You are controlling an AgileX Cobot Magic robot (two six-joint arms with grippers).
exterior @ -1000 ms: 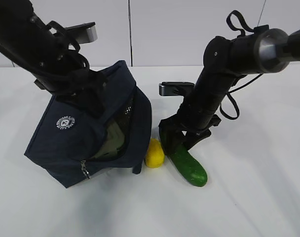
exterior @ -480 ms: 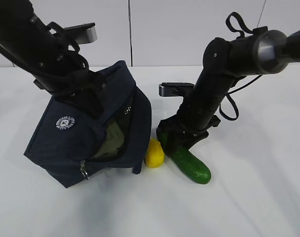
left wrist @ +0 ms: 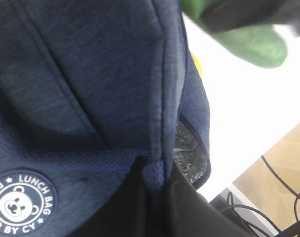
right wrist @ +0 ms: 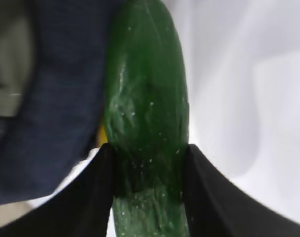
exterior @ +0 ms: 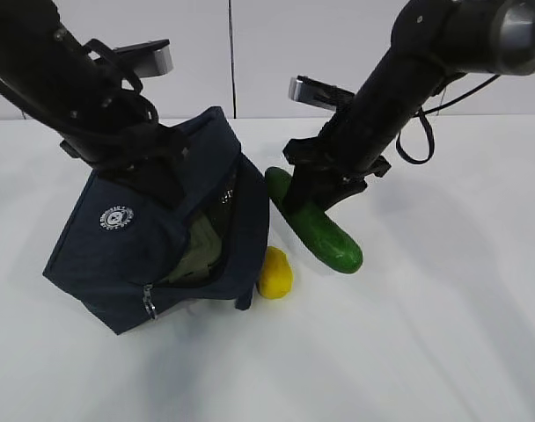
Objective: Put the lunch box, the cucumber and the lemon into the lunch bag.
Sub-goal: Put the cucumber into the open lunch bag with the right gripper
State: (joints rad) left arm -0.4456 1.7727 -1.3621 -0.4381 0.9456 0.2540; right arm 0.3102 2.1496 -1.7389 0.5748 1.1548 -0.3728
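Cucumber [exterior: 313, 224], smooth dark green, hangs gripped in the right end effector [exterior: 318, 200] beside the tilted navy fabric lunch bag [exterior: 153, 242]; the left end effector [left wrist: 152, 185] pinches its fabric. Next, I think, the tip must enter the opening.

A plain white table [exterior: 443, 334] fills the near and middle of the scene, its surface smooth with soft grey shadows lying on it. Along the far side stands a pale wall [exterior: 338, 53], split by a thin dark vertical seam [exterior: 231, 57] left of centre. Down past the table's edge, at the lower right of the left wrist view, light wooden flooring [left wrist: 283, 173] shows with black cables [left wrist: 281, 185] trailing across it.
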